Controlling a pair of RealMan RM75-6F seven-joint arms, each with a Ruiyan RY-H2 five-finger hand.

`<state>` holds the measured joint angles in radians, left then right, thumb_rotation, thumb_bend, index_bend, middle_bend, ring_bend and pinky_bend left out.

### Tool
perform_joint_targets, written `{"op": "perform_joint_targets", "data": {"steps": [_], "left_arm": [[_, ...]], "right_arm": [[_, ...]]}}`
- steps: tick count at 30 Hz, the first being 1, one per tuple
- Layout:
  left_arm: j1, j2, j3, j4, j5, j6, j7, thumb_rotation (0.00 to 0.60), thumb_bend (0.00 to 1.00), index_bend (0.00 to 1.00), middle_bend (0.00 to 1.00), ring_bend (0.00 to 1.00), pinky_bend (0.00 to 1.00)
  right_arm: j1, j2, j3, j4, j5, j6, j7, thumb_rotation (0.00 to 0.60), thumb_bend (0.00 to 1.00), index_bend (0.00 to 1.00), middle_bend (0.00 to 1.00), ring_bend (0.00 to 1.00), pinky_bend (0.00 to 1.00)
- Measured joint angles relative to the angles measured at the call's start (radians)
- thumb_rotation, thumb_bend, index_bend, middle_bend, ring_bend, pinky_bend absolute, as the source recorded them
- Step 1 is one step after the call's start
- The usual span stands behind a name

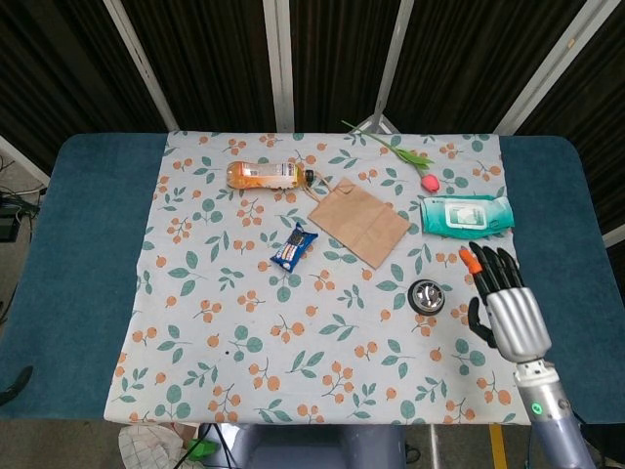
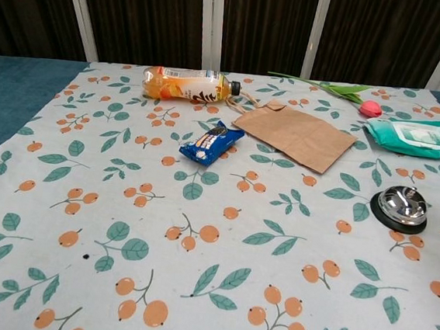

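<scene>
My right hand (image 1: 503, 303) hovers over the right edge of the floral cloth (image 1: 244, 322) in the head view, fingers apart and holding nothing. The chest view does not show it. A shiny metal bell on a black base (image 1: 427, 295) (image 2: 400, 207) sits uncovered on the cloth just left of the hand. Only a black fingertip of my left hand appears, at the left edge of the head view.
A brown paper bag (image 1: 358, 221) (image 2: 294, 134), a blue snack bar (image 1: 294, 246) (image 2: 211, 142), an orange drink bottle (image 1: 266, 175) (image 2: 189, 85), a teal wipes pack (image 1: 465, 214) (image 2: 419, 134) and a pink tulip (image 1: 428, 181) (image 2: 370, 108) lie on the cloth. Blue table padding (image 1: 83, 254) flanks it.
</scene>
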<state>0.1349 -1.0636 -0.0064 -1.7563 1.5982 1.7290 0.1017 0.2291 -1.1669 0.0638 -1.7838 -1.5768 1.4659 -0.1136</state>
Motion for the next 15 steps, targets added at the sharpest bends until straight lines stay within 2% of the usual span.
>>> {"op": "perform_joint_targets", "data": {"steps": [2, 5, 15], "left_arm": [[0.002, 0.005, 0.0, 0.0, -0.002, 0.001, -0.014, 0.6, 0.33, 0.05, 0.0, 0.0, 0.1], [0.004, 0.012, 0.003, 0.002, 0.005, 0.004, -0.033, 0.6, 0.33, 0.05, 0.0, 0.0, 0.1], [0.013, 0.019, 0.008, 0.018, 0.02, 0.023, -0.065, 0.6, 0.33, 0.05, 0.0, 0.0, 0.1]], "right_arm": [[-0.044, 0.017, -0.039, -0.003, -0.018, 0.027, -0.002, 0.6, 0.79, 0.02, 0.0, 0.0, 0.0], [-0.087, 0.02, -0.069, 0.02, -0.038, 0.071, -0.006, 0.6, 0.79, 0.03, 0.0, 0.0, 0.0], [-0.143, -0.03, -0.083, 0.148, -0.052, 0.132, 0.052, 0.6, 0.79, 0.03, 0.0, 0.0, 0.0]]}}
